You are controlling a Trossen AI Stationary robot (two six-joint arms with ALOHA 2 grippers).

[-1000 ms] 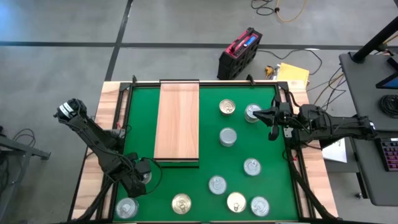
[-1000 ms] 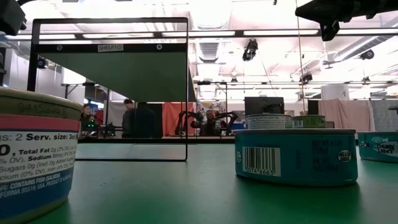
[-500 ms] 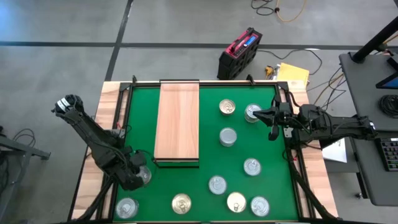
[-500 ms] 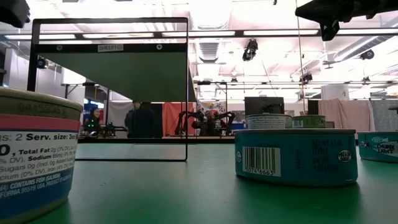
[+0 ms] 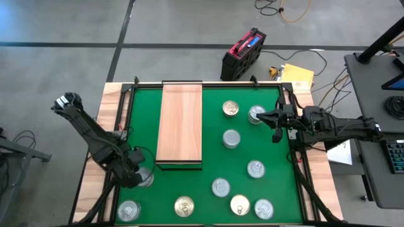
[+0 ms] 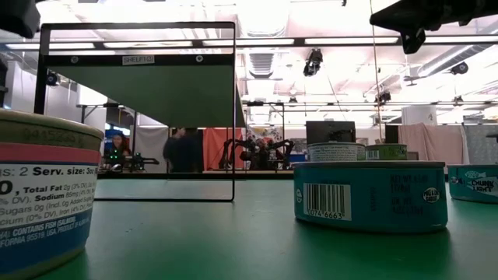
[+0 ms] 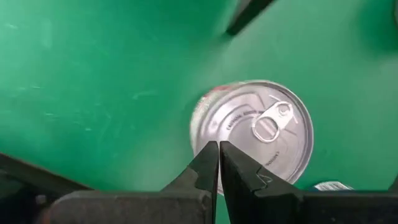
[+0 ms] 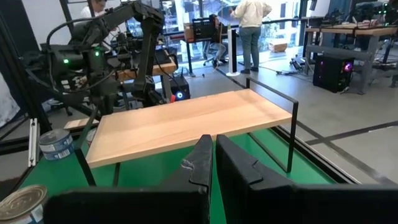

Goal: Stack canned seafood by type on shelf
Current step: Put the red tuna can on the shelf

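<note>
The left gripper (image 5: 140,178), fingers pinched together and holding nothing, had drifted over 1 silver-lidded can (image 7: 252,138) near the shelf (image 5: 180,123), suggesting stacking had barely begun.

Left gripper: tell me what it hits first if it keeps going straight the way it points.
Probably the silver-lidded can right under the shut left gripper, which points down at its near edge. How much gap remains above the lid is unclear.
</note>
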